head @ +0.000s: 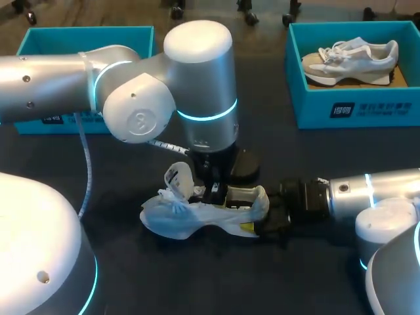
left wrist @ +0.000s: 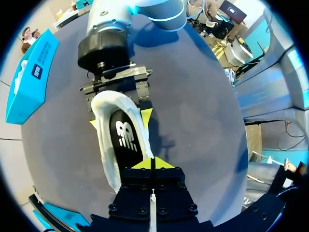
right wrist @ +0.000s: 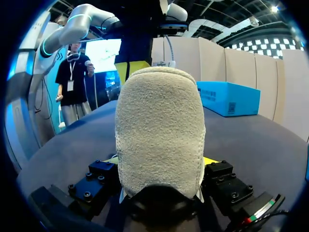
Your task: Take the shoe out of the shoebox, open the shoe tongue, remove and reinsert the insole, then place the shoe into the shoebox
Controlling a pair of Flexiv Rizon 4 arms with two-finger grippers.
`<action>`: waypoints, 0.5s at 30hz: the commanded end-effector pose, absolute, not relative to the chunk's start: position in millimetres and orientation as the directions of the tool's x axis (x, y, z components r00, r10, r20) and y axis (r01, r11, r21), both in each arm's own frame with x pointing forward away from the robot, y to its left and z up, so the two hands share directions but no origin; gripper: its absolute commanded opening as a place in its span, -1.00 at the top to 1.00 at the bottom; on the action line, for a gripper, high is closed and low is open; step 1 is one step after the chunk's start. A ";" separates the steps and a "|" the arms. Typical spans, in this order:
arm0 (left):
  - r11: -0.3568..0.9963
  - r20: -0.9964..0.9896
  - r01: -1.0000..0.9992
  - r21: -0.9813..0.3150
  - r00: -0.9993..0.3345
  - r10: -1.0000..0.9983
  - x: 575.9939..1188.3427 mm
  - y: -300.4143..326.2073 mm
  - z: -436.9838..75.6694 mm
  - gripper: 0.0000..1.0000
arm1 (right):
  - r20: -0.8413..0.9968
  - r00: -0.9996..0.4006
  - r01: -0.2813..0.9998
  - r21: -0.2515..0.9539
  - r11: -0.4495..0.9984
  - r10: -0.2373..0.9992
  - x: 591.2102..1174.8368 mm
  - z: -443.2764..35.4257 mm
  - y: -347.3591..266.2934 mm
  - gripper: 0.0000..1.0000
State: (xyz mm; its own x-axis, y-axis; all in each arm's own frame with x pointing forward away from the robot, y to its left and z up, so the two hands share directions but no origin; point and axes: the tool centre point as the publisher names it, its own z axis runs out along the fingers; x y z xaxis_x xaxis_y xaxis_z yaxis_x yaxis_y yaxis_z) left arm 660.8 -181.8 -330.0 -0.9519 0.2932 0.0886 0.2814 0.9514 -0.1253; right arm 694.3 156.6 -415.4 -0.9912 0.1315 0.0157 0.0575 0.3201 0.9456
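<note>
A white sneaker lies on the dark table, its tongue folded up. My right gripper comes in low from the right and is shut on the heel. In the right wrist view the fuzzy heel fills the space between its fingers. My left gripper hangs over the shoe's opening. In the left wrist view its tips are shut at the front end of the black insole, which lies inside the shoe. Whether they pinch anything does not show. The right gripper clasps the heel ahead.
A blue shoebox at the back right holds a second sneaker. Another blue box stands at the back left, partly behind my left arm. Bare table lies in front of the shoe.
</note>
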 end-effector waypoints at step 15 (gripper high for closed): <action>0.965 0.113 0.246 -0.092 -0.960 0.255 673.0 -184.3 -355.0 1.00 | 0.015 -0.991 0.057 0.944 0.325 0.131 694.3 -415.6 158.0 1.00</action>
State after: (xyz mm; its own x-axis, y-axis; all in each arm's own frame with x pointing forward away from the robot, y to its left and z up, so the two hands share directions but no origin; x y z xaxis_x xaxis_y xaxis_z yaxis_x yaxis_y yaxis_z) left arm 672.2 -182.5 -349.6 -0.9610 0.2540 0.1095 0.2446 0.9652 -0.0921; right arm 694.2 156.6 -415.5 -0.9912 0.1315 0.0158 0.0575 0.3201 0.9456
